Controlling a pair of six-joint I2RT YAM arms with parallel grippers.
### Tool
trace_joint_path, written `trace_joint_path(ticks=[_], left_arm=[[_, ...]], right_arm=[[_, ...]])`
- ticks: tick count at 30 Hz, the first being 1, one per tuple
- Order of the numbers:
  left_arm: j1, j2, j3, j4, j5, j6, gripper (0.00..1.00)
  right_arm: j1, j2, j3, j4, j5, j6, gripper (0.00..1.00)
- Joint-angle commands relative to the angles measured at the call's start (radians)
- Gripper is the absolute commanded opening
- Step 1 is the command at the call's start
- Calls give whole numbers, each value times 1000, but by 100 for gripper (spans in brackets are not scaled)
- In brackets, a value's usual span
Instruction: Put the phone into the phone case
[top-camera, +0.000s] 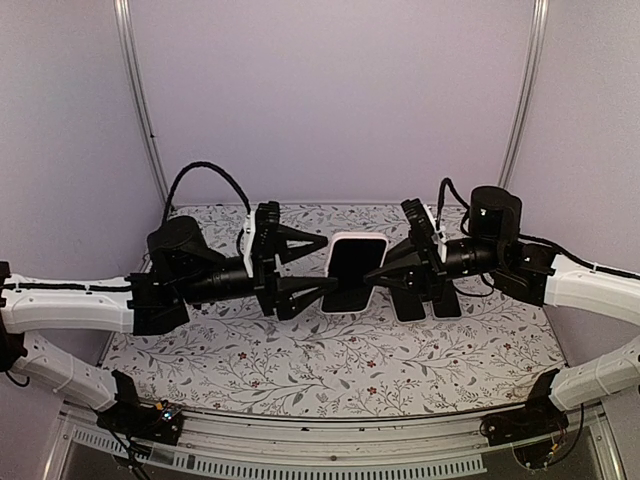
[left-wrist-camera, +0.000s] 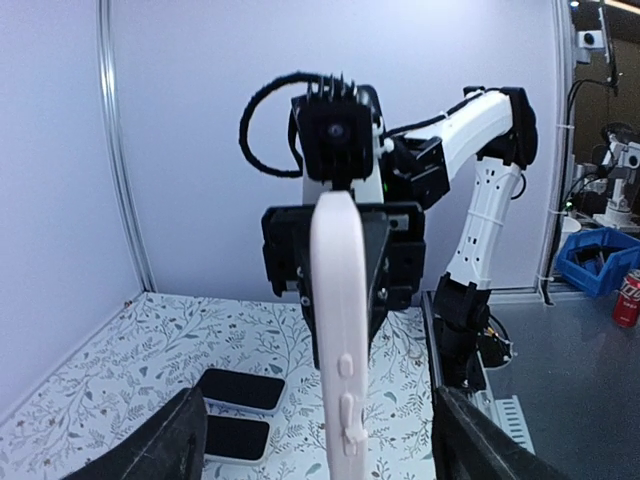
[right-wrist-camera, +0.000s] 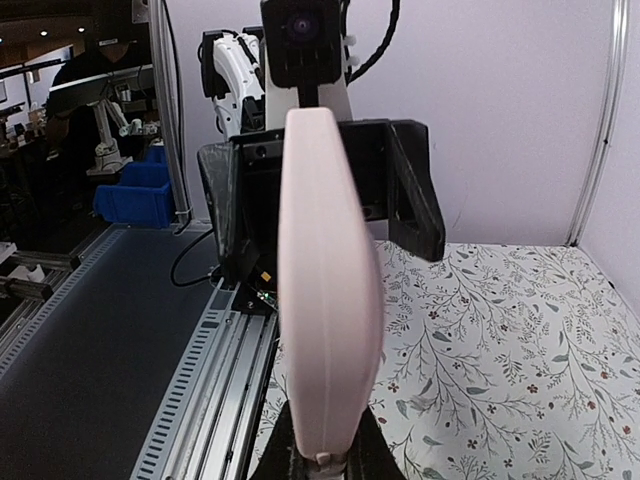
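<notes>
- Two black slabs lying flat side by side on the floral table, under the right arm.
- Both arms stretched level toward the middle, wrists facing each other above the table.
- Right gripper clamped on one edge of the pale phone case, holding it in the air.
- Left gripper spread wide, fingers on either side of the opposite edge, apart from it.
- Phone seen as a dark face inside the case's rim.

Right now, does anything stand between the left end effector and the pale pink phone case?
Nothing visible does. The pale pink phone case sits between the open fingers of the left end effector, held by the right end effector.
</notes>
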Motion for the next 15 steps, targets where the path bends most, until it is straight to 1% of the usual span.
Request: trace_joint_path(ticks=[1,2,3,5,7,8,9,12,15], left_arm=[[-4,-11,73,-48,-44,64,73],[-4,0,91,-66,-47,63,67],[-4,12,108,-82,-49,59,59],[-4,34,137,-110,-44,56,45],[-4,50,154,-118,-44,45,23],[-4,55,160,-118,-44,42,9],[-4,60,164,-121,-42,40,0],[-5,57,161,-124,-46,34,0],[-4,38,140,-120,-82,32,0]], right_arm=[[2,9,16,28,-42,-18,0],[2,13,19,24,-45,-18,0],[2,17,23,19,-45,-18,0],[3,21,26,14,-45,-18,0],[2,22,27,9,-43,-19,0],[2,22,27,5,-41,-19,0],[3,22,28,2,-39,-19,0],[2,17,27,-3,-33,-21,0],[-2,17,39,-30,29,8,0]])
